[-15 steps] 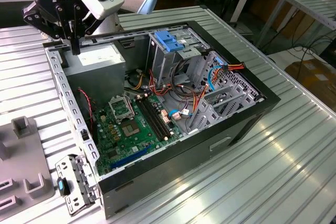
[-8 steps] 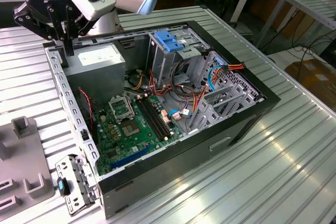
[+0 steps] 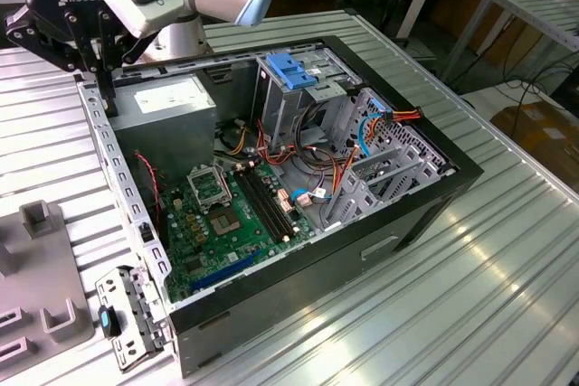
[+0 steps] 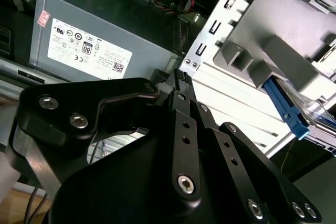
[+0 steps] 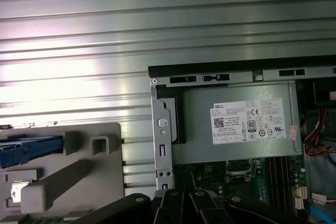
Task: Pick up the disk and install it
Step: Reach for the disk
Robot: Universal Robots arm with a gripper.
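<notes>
While the gripper (image 3: 109,106) hangs over the rear corner of the open computer case (image 3: 452,169), right by the grey box with a white sticker (image 3: 172,106), its fingers (image 4: 181,80) look pressed together with nothing between them. The disk (image 5: 23,149), whose blue frame edge (image 4: 287,111) shows in both wrist views, lies outside the case in a grey holder (image 5: 100,182) on the ribbed metal table (image 3: 507,296), apart from the gripper. Inside the case sit a green motherboard (image 3: 217,223) and a silver cage with a blue handle (image 3: 294,70).
</notes>
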